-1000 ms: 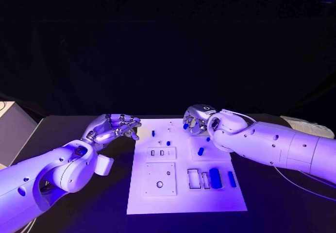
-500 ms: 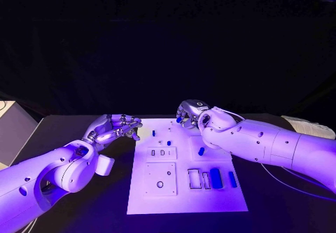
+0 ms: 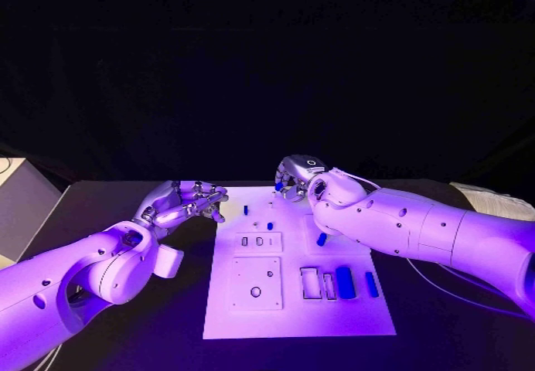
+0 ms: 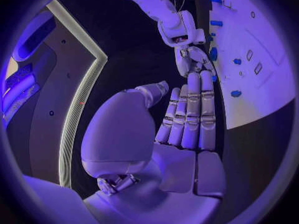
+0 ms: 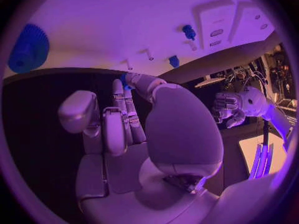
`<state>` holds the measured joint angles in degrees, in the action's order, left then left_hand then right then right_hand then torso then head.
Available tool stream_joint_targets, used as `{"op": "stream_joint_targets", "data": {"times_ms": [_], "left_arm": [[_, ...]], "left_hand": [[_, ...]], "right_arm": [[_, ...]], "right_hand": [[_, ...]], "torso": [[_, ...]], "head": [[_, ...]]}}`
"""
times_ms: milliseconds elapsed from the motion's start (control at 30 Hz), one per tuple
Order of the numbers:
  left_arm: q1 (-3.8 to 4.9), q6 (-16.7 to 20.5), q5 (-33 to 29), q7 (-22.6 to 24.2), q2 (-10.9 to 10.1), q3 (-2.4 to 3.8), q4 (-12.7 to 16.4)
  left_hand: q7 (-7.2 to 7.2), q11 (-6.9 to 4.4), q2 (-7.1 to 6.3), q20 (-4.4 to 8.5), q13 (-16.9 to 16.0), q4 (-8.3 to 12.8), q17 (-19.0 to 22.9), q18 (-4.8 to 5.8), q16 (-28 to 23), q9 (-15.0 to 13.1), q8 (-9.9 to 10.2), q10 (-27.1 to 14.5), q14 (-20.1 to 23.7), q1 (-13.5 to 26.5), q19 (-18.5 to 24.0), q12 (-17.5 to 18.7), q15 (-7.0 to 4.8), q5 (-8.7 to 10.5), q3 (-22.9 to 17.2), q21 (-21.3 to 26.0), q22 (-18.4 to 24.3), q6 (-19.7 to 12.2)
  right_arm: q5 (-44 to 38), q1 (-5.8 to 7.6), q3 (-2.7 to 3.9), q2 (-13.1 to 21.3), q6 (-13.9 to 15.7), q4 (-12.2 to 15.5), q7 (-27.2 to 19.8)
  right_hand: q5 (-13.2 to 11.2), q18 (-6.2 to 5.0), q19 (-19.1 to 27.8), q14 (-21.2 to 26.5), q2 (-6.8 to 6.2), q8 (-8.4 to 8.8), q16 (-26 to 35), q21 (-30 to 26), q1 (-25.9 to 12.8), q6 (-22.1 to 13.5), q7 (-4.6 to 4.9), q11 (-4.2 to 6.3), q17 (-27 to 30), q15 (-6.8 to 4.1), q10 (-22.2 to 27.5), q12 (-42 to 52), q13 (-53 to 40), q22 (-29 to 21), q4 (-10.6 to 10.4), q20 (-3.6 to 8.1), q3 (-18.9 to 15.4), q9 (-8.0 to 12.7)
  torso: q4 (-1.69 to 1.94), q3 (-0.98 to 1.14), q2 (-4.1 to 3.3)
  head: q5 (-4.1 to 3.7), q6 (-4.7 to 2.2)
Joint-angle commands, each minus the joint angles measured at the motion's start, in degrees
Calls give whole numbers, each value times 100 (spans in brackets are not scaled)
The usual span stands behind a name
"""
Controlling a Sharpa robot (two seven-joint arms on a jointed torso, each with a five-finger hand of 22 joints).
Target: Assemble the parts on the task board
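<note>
Right hand (image 3: 294, 178) hovers over the far edge of the task board (image 3: 295, 325), fingers curled close together; a small blue part (image 5: 125, 80) shows at its fingertips in the right wrist view, pinched between thumb and fingers as far as can be seen. In the head view a spot of blue sits at the same fingertips. The left hand (image 3: 184, 202) hangs over the black tabletop (image 3: 123, 209) just beside the board's far left corner, fingers half curled and apart, with nothing in them; the left wrist view shows its fingers (image 4: 190, 115) lying side by side and straight, empty.

On the white board, two short blue pegs (image 3: 245, 210) stand near the far left part, one of them a little nearer the robot (image 3: 269, 226). A blue oblong piece (image 3: 321, 239) lies near the middle, partly behind the right forearm. Toward the near right, a larger blue rounded block (image 3: 345, 282) lies beside a slimmer blue bar (image 3: 371, 284), with two white rectangular frames (image 3: 310, 283) just to their left. A square white plate with an oval hole (image 3: 255, 284) lies on the near left, and a smaller plate with two slots (image 3: 257, 243) lies beyond it.
</note>
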<state>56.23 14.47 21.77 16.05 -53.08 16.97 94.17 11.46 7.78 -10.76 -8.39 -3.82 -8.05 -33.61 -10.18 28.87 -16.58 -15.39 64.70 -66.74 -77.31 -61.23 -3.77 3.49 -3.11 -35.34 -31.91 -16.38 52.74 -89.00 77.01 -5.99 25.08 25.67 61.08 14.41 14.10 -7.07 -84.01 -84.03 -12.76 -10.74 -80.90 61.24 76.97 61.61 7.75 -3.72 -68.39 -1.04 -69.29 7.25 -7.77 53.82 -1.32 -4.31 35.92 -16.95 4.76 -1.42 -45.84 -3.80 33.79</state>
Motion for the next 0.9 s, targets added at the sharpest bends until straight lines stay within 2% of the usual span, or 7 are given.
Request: {"op": "stream_joint_targets", "data": {"times_ms": [33, 200, 467, 667, 900], "left_arm": [[3, -114, 14, 9, 11, 7, 3], [3, -120, 14, 4, 8, 9, 8], [4, -129, 26, -2, 6, 15, 10], [5, -133, 33, -1, 2, 21, 15], [6, -136, 43, -3, -11, 30, 23]], "left_hand": [[6, 1, 33, 4, -2, 24, -6, -9, -27, -6, 36, -53, 39, 0, 50, 19, -9, 3, 0, -31, -6, -45], [6, 1, 33, 4, -2, 24, -6, -9, -27, -6, 36, -53, 39, 0, 50, 19, -9, 3, 0, -31, -6, -45], [6, 1, 33, 4, -2, 24, -6, -9, -27, -6, 36, -53, 39, 0, 50, 19, -9, 3, 0, -31, -6, -45], [12, 5, 38, 3, -3, 48, -17, -10, -25, -15, 41, -60, 43, -8, 60, 18, -8, 4, -4, -61, -24, -47], [12, 5, 38, 3, -3, 48, -17, -10, -25, -15, 41, -60, 43, -8, 60, 18, -8, 4, -4, -61, -24, -47]], "right_arm": [[-97, 1, -2, -38, -8, -37, 14], [-99, -3, -18, -77, -106, -82, 12], [-117, -9, -37, -108, -198, -110, 15], [-121, -10, -50, -144, -255, -149, 6], [-111, -10, -59, -196, -259, -222, 1]], "right_hand": [[22, 59, -58, -218, 15, -13, -24, 42, -50, -9, 11, -11, -12, -22, -37, -38, -10, 17, 12, 44, 45, -13], [15, 59, -55, -217, 5, -13, -22, 37, -70, -15, 16, -16, -3, -19, -37, -46, -12, 11, 14, 43, 44, -20], [-10, 59, -52, -215, -7, -13, -22, 35, -106, -24, 18, -20, 1, -15, -38, -59, -15, 11, 14, 41, 42, -31], [-10, 59, -52, -215, -7, -13, -22, 35, -106, -24, 18, -20, 1, -15, -38, -59, -15, 11, 14, 41, 42, -31], [-18, 61, -52, -217, -6, -12, -27, 44, -115, -30, 18, -20, -9, -14, -39, -64, -17, 23, 16, 40, 45, -35]], "torso": [[3, -7, -6], [-11, -1, -14], [-14, -3, -28], [-11, -1, -25], [13, -14, -38]], "head": [[11, 6], [27, 15], [25, 22], [18, 51], [14, 52]]}}
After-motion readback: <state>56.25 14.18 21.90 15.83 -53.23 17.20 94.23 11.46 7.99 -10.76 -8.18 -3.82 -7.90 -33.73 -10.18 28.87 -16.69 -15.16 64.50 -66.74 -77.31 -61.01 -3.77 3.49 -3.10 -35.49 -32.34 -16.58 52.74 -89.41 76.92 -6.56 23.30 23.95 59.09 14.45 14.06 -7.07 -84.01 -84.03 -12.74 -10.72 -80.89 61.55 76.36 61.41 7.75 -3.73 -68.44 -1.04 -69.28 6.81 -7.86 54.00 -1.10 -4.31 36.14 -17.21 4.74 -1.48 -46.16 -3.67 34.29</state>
